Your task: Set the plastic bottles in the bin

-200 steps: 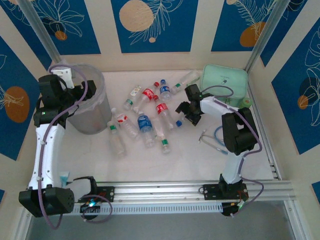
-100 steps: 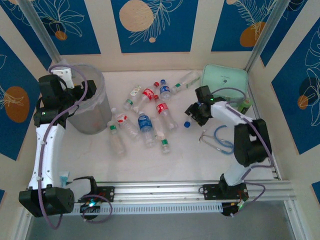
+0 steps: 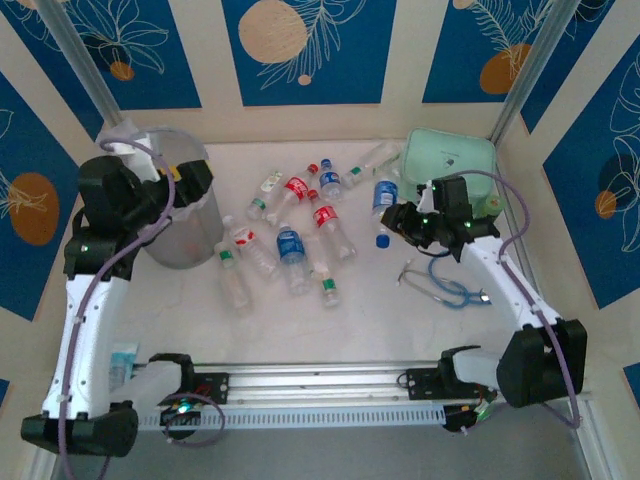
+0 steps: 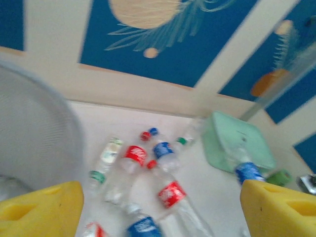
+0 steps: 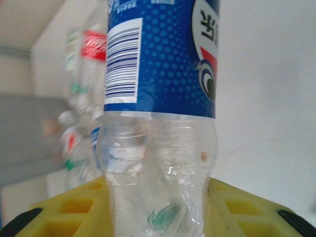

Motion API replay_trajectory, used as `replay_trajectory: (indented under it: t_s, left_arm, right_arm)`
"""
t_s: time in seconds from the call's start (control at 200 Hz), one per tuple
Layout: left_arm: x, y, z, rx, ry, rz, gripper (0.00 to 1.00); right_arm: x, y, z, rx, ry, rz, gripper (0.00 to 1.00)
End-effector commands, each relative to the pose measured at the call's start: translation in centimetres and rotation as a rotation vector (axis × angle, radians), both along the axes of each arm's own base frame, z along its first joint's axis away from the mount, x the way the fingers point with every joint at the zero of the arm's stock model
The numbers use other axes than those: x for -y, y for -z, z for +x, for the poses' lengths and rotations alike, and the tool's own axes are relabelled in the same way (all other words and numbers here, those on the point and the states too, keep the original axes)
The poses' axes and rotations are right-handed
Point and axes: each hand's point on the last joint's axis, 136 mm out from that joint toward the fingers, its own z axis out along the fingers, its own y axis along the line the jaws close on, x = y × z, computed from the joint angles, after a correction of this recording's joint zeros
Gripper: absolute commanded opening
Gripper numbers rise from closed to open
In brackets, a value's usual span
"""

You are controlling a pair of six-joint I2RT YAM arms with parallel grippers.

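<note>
While the left gripper (image 3: 190, 177) hangs at the bin's (image 3: 185, 242) rim with its yellow fingers (image 4: 42, 210) spread wide and nothing between them, the right gripper (image 3: 401, 222) is clamped on a blue-label bottle (image 3: 384, 196), pads squeezing the clear part past the label. That bottle sits just beside the green case (image 3: 450, 160). The other bottles (image 3: 290, 245) lie scattered mid-table (image 3: 360, 320), between bin and case.
</note>
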Motion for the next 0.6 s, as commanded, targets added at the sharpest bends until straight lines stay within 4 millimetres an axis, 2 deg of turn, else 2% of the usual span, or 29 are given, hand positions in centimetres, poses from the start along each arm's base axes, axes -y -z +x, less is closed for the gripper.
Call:
replay_trajectory:
  t_s: [0.0, 0.07, 0.155, 0.22, 0.31, 0.46, 0.595]
  left_arm:
    - [2.7, -0.8, -1.3, -0.016, 0.079, -0.056, 0.82]
    - [4.6, -0.5, -1.4, -0.036, 0.138, -0.059, 0.82]
    - [6.8, 0.8, -1.3, -0.092, 0.191, -0.012, 0.82]
    - [8.6, 1.6, -1.2, -0.126, 0.233, -0.01, 0.82]
    - [10.8, 1.6, -0.8, -0.121, 0.28, -0.084, 0.83]
    - [12.3, 0.7, -0.1, -0.114, 0.302, -0.209, 0.83]
    - [13.9, 1.1, 0.0, -0.14, 0.345, -0.268, 0.83]
  right_arm:
    - [-4.1, -5.6, -1.4, 0.252, -0.245, 0.135, 0.33]
    - [-5.6, -7.3, -2.2, 0.34, -0.31, 0.115, 0.3]
    - [-7.5, -8.9, -3.7, 0.432, -0.404, 0.108, 0.29]
    - [-9.1, -9.8, -4.9, 0.496, -0.484, 0.101, 0.28]
    - [-11.0, -10.4, -6.4, 0.572, -0.571, 0.073, 0.25]
    - [-12.2, -10.9, -7.3, 0.605, -0.627, 0.044, 0.24]
    - [-12.9, -11.1, -8.0, 0.641, -0.653, 0.024, 0.24]
